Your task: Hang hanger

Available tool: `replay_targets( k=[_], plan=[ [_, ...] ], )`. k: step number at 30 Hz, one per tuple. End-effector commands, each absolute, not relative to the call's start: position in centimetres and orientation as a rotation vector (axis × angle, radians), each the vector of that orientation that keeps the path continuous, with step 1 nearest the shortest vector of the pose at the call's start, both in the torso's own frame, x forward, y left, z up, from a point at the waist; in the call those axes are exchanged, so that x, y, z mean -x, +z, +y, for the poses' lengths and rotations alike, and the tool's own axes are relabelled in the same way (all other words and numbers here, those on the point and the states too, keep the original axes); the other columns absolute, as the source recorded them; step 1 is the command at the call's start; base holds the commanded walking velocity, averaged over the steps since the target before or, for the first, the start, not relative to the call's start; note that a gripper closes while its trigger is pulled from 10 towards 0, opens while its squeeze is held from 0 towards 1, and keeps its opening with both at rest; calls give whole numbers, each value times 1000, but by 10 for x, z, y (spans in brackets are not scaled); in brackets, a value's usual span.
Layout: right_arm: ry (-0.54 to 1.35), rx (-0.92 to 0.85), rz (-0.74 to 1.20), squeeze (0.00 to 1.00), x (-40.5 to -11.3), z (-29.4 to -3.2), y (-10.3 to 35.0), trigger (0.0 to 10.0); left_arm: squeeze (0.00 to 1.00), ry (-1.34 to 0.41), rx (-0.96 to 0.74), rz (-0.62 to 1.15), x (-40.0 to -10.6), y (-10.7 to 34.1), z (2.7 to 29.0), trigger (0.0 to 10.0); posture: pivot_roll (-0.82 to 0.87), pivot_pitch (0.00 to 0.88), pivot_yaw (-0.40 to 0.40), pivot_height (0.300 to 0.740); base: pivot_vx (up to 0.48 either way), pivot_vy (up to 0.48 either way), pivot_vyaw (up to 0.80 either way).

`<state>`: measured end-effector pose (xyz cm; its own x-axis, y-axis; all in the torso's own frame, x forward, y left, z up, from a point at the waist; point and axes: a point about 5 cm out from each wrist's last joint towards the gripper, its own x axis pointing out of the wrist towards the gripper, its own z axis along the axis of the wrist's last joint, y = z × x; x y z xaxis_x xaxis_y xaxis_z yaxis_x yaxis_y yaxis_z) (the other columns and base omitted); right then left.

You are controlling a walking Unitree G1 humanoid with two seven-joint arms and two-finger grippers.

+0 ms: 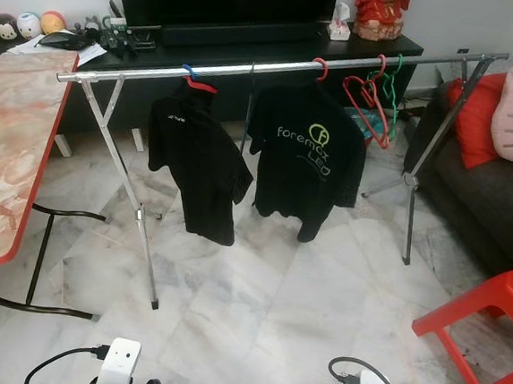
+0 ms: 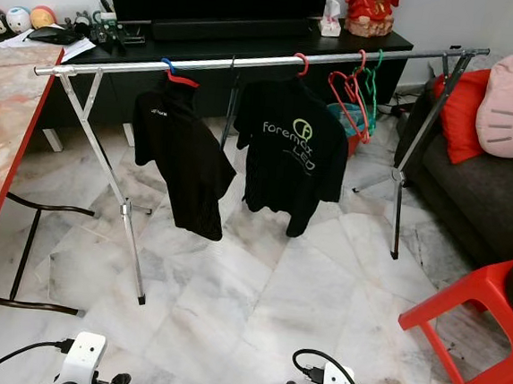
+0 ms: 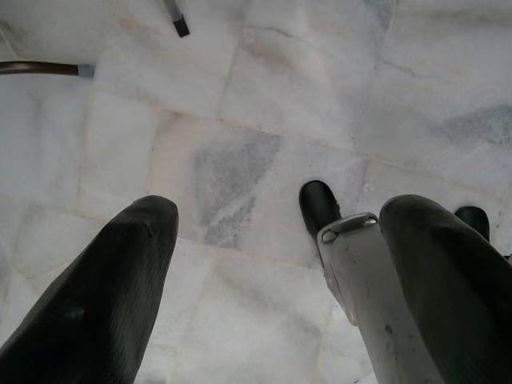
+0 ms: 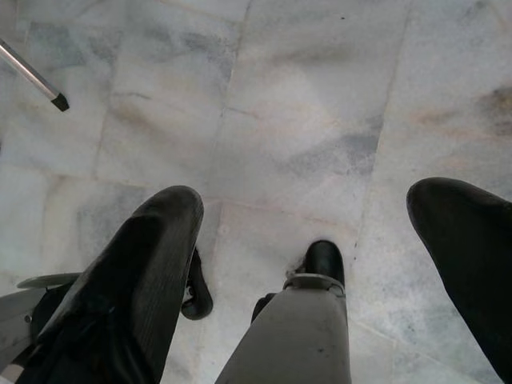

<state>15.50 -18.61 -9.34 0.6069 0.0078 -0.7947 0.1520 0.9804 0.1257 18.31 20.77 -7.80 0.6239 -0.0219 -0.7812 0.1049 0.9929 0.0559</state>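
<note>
white marble floor (image 1: 255, 309), black tv console (image 1: 251, 52), red stool (image 1: 487, 325), dark sofa (image 1: 480, 203)

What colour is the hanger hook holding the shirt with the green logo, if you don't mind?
The hanger hook is pink-red, over the rail; clearest in the right eye view.

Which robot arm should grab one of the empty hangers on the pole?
Probably the right. The empty hangers bunch on the rail toward the robot's right. Both the right gripper and left gripper hang low, open, holding nothing.
</note>
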Motion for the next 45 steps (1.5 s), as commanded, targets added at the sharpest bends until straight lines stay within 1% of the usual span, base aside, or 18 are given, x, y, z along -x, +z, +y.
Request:
replay_targets(
  k=[1,35,45],
  plan=[
    [-89,-191,912,0,-155,-187,-93,10000,0,-73,-94,928,-178,-81,207,10000,-28,0,35,740,0,0,0],
    [-88,-193,917,0,-155,-187,-94,10000,0,-61,-77,938,-175,-83,206,10000,-26,0,29,740,0,0,0],
    [-94,-200,916,0,-155,-187,-93,10000,0,-56,-62,938,-175,-83,206,10000,-27,0,30,740,300,0,0]
  ],
)
